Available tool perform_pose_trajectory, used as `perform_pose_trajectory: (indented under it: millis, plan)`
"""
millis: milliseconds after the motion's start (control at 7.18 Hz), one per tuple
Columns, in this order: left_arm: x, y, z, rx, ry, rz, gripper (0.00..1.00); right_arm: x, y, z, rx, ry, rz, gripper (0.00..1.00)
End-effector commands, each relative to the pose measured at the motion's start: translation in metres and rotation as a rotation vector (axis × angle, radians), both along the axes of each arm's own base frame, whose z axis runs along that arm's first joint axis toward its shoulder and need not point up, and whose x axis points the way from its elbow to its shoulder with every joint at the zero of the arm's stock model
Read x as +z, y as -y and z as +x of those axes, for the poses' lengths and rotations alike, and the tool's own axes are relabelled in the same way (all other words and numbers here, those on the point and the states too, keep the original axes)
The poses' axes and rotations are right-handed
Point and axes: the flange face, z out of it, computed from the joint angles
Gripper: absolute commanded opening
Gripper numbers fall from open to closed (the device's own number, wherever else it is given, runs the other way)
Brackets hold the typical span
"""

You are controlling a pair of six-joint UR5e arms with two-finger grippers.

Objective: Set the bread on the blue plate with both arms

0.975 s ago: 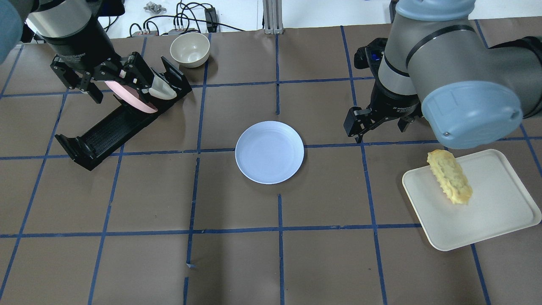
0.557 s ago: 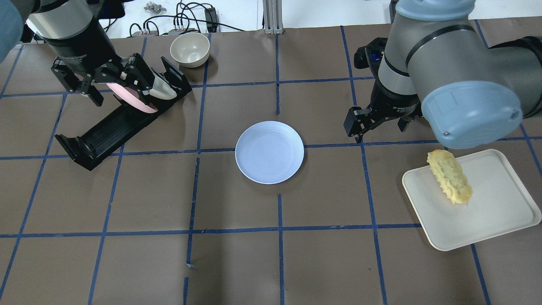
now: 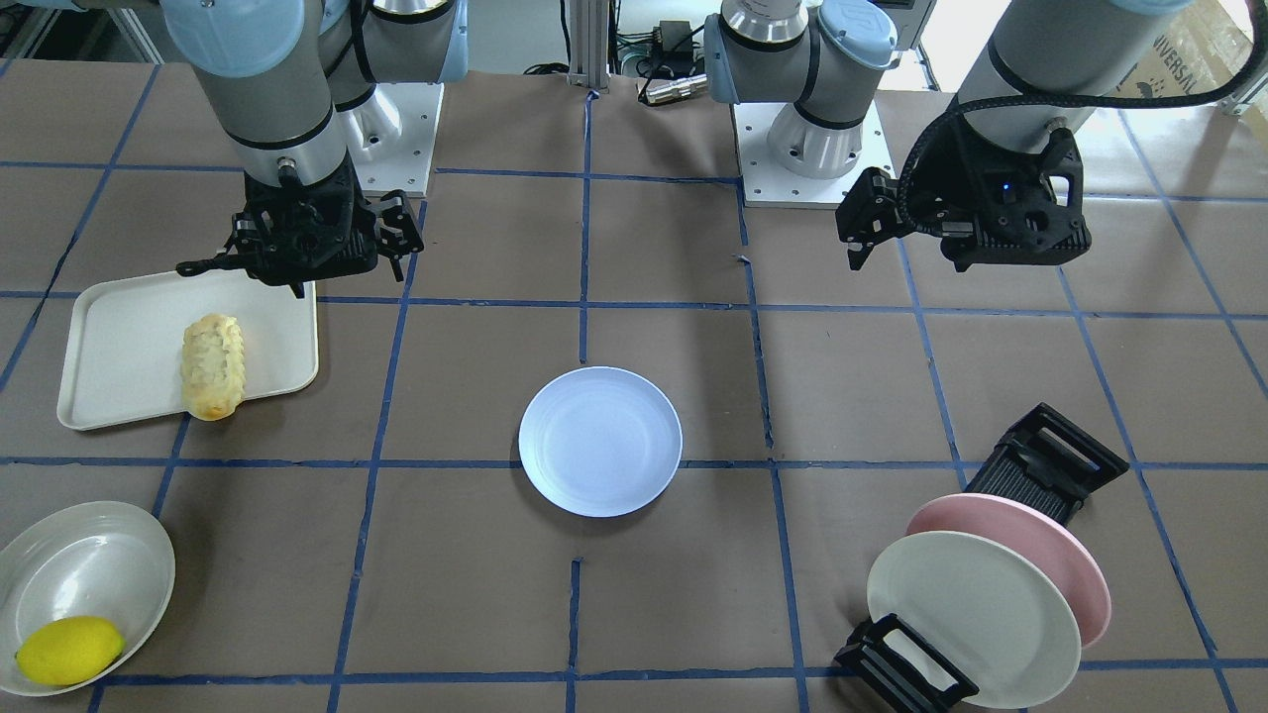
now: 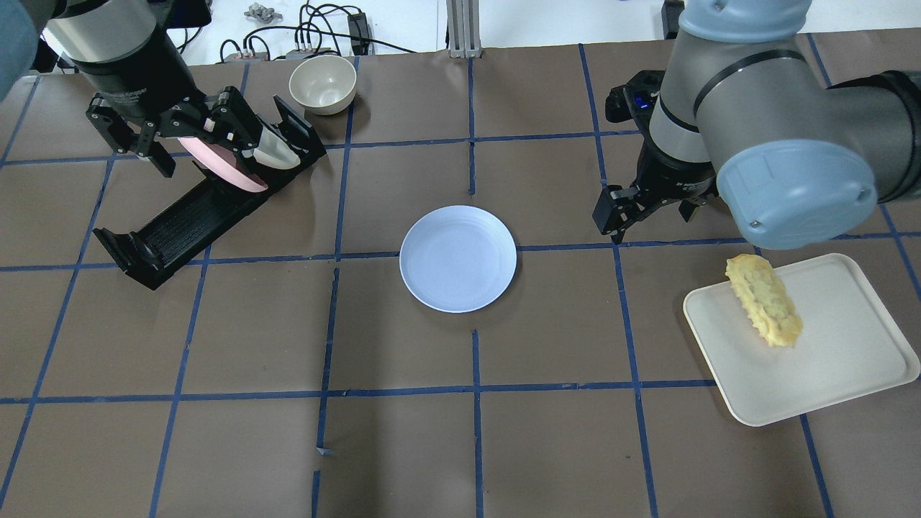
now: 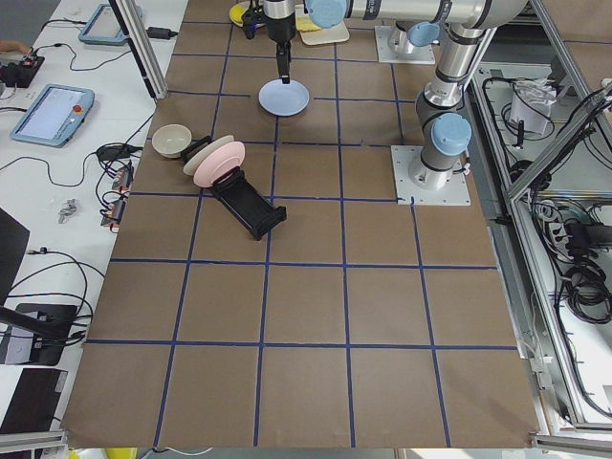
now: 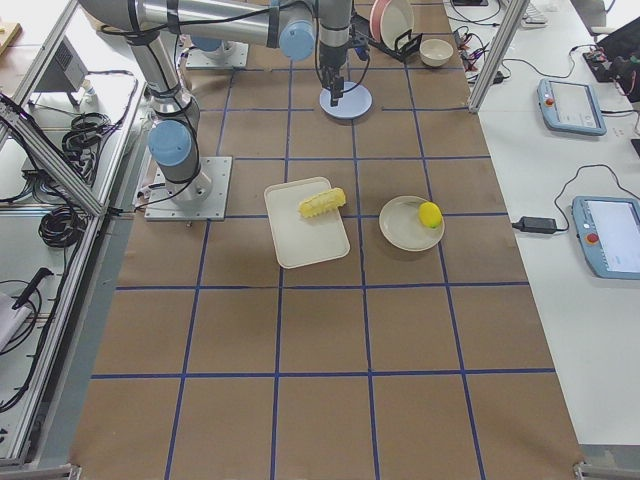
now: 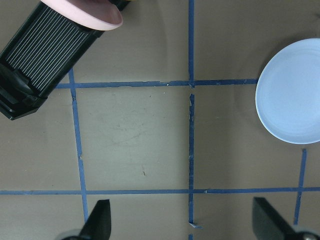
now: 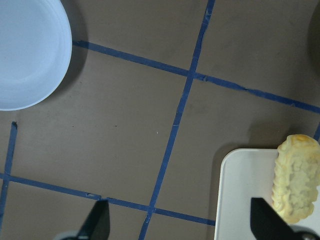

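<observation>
Zero done yet, gotta lift the bread [image 4: 764, 300] off the cream tray [image 4: 827, 363], right of the blue plate [image 4: 457, 259]. Left gripper [image 7: 182, 227] and right gripper [image 8: 180, 225] fingers [image 8: 97, 222] wide, holding nothing.

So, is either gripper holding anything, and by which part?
Nothing is held. The left gripper and right gripper both show open, empty jaws; the bread lies untouched on the tray.

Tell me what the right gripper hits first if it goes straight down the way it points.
Most likely the bare table, just beside the white tray. The right gripper points straight down, open. One finger is near the tray's corner and might clip it; depth is unclear.
</observation>
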Motion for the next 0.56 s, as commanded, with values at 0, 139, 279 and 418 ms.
perform_pose_trajectory:
  millis: [0, 139, 279, 418]
  plan:
    - [-0.003, 0.002, 0.000, -0.001, 0.006, 0.008, 1.00, -0.048, -0.001, -0.058, 0.124, -0.012, -0.007, 1.00]
    - [-0.003, 0.003, 0.000, -0.001, 0.005, 0.007, 1.00, -0.079, -0.005, -0.116, 0.071, -0.009, -0.011, 1.00]
    - [-0.001, 0.002, 0.001, 0.001, 0.005, 0.003, 1.00, -0.109, -0.016, -0.162, 0.116, 0.011, 0.012, 1.00]
    - [-0.001, 0.004, 0.000, 0.001, -0.004, -0.002, 1.00, -0.125, -0.019, -0.200, 0.133, -0.009, -0.036, 1.00]
